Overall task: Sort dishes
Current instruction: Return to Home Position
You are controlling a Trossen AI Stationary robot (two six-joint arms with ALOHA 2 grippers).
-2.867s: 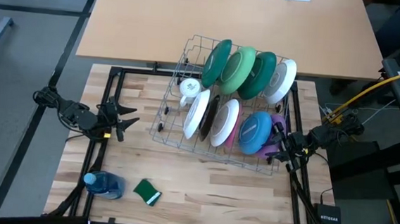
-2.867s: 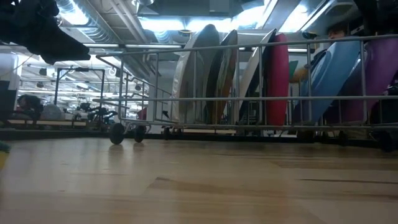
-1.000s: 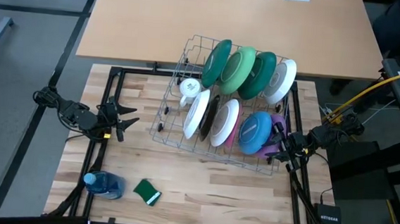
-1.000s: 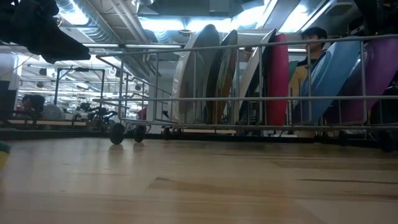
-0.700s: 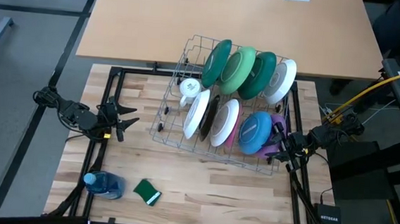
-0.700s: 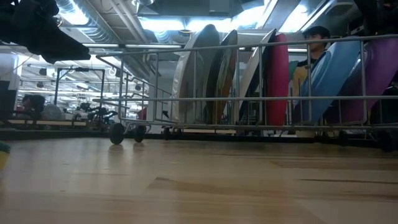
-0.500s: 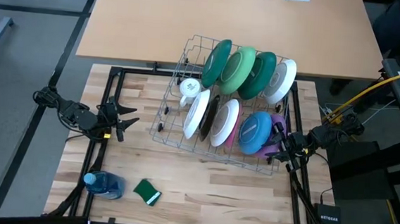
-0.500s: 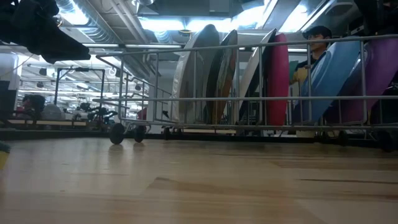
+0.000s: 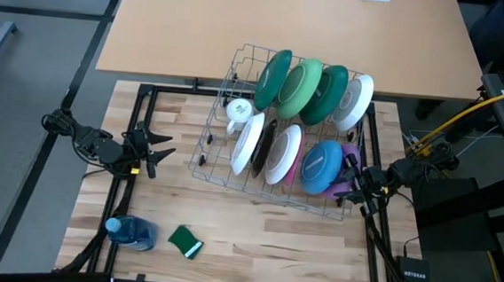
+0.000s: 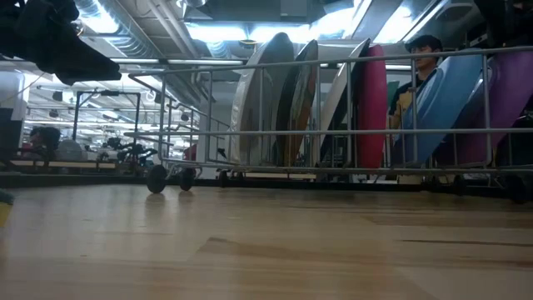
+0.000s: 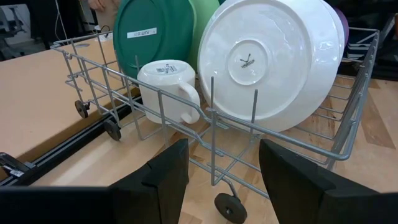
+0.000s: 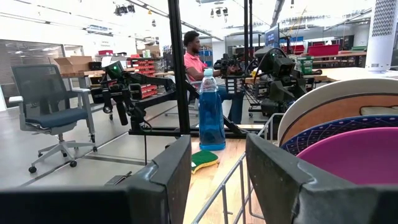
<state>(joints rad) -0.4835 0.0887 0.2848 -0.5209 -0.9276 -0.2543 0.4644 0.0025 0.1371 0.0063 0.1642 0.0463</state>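
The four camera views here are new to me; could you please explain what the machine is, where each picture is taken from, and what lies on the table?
It is a robot with two dark arms. One picture looks straight down, one looks level across the wooden table, and two come from wrist cameras. The left gripper and right gripper are both open and hold nothing. Round coloured plates and a small white mug sit in a wire dish rack; a blue bottle and a green sponge rest apart from it.

"NETGEAR" on a small black box [image 9: 413,275] (sticker [image 11: 144,33] on dark green plate [image 11: 171,43] illegible)
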